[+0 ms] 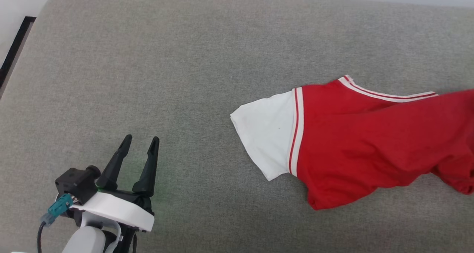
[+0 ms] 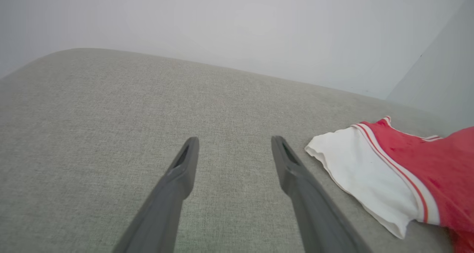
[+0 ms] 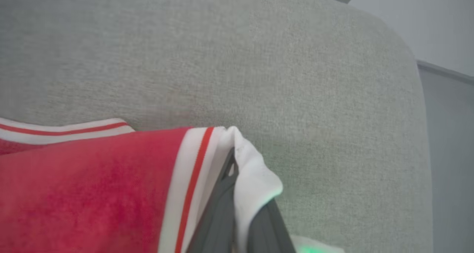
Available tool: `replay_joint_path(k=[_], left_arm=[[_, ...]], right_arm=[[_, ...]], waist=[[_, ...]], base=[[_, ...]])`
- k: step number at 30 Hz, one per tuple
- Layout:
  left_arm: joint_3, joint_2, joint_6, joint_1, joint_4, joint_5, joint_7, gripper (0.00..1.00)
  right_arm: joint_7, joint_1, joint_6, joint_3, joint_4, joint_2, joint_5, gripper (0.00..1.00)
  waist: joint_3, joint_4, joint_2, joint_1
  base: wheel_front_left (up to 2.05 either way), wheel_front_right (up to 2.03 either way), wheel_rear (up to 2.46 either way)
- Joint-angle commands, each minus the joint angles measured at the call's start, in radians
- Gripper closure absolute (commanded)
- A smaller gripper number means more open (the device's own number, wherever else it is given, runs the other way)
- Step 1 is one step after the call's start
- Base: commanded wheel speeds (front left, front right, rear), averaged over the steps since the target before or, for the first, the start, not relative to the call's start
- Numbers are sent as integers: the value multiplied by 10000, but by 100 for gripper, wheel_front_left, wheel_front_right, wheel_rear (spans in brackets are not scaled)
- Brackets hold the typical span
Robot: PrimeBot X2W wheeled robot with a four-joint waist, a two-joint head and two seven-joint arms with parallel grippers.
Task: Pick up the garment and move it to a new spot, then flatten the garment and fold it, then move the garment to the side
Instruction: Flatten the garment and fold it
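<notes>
On the right half of a grey upholstered surface (image 1: 166,60), the garment (image 1: 363,145) is seen lying rumpled. It is a red jersey-style T-shirt, and its body runs off the right edge of the head view. Its white short sleeve (image 1: 264,130) is spread flat toward the middle of the surface and is joined to the red cloth by a red-and-white striped trim (image 1: 296,134). A matching striped neckband (image 1: 389,94) is shown along the far edge of the shirt.

The left gripper (image 1: 139,149) is held low at the near left, well apart from the sleeve. Its two dark fingers are spread wide, and bare grey fabric is seen between them in the left wrist view. A teal connector (image 1: 59,205) is plugged in at its wrist.

In the right wrist view, the right gripper (image 3: 242,179) is seen pressed together on the garment. White sleeve cloth is pinched between its fingers (image 3: 222,208) and draped over one tip, with the striped trim just beside it. A pale wall (image 2: 237,19) is seen beyond the far edge of the surface.
</notes>
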Motion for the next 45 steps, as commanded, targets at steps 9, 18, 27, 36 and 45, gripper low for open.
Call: replay_joint_path(k=[9,18,27,36,45], left_arm=[[-571,188,-34,-644,145,-132,-50,0],[-1862,1056,-34,-1740,150,-929,515,0],[-3141,2001,-34,-3186,168,-1896,2400,0],[-3893,2235,-34,-4106,1013,-2789,4333,0],[-4347,2079,299,-4692,2257,-2993,6031,0]], right_arm=[[-542,-1249,-9,62,2719,664,-23,0],[-1090,-1299,-10,902,2054,628,477,0],[-2684,-581,-10,838,43,1232,831,0],[-4155,448,-9,-19,-2133,2361,221,0],[-5663,1906,-9,-885,-4270,3565,-867,0]], waist=[[223,108,0,0],[-88,-347,0,0],[-304,-1272,0,0],[-313,-2096,0,0],[-235,-2679,0,0]], base=[[0,0,0],[0,0,0],[0,0,0],[0,0,0],[0,0,0]])
